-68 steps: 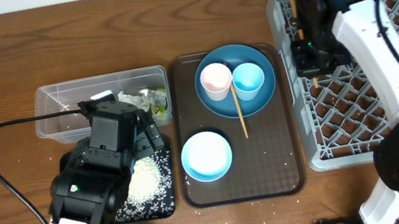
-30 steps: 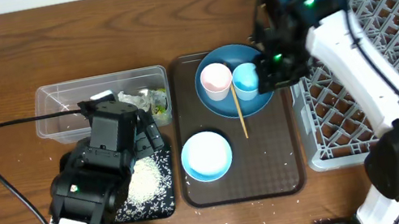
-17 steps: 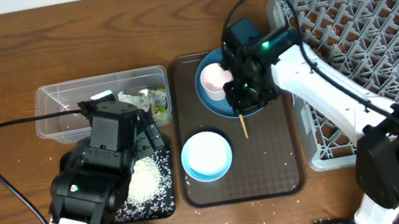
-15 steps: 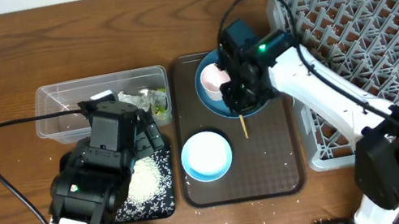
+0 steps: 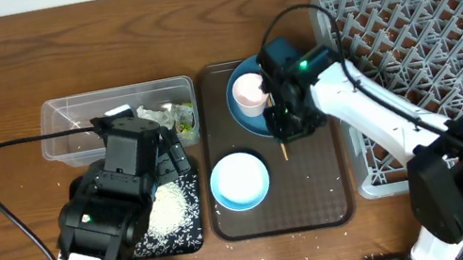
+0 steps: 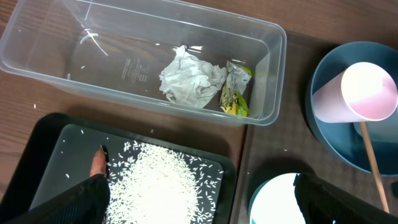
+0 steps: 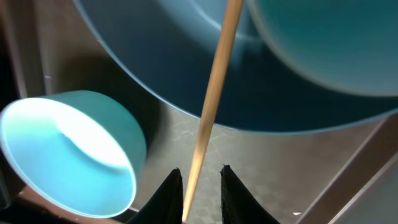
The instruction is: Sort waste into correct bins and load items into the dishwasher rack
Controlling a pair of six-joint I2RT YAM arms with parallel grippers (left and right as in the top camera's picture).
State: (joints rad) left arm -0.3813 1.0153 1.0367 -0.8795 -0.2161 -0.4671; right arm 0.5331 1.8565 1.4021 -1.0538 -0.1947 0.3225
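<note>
Your right arm has left the dishwasher rack [image 5: 426, 38], where it stood a moment ago, and has crossed over to the brown serving tray [image 5: 319, 191]. The right gripper [image 7: 200, 180] is now low over the tray, with the wooden chopstick [image 7: 211, 93] running between its fingertips and away from them over the rim of the blue plate [image 5: 245, 123]. The jaws are narrow but not closed. A small gap shows on one side of the stick, so I judge it is not yet clamped.

The pale bowl [image 7: 68, 149] is just beside the fingers on one side. The light-blue cup [image 7: 323, 37] is farther ahead on the plate, and the pink cup [image 5: 250, 93] stands near it.

This means the arm is going for the chopstick first, probably because it lies across the plate and blocks it. No dish is in the rack yet.

Your left arm has not moved. The left gripper [image 6: 202, 186] is fully spread and holds nothing. Directly below it is the black tray [image 6: 56, 149] with the rice [image 6: 161, 180] and the small carrot [image 6: 97, 165]. Beyond its fingers is the clear tub [image 6: 74, 56] with the wrapper [image 6: 189, 78] inside.

Close gently, because a thin stick may roll out of the fingers.
</note>
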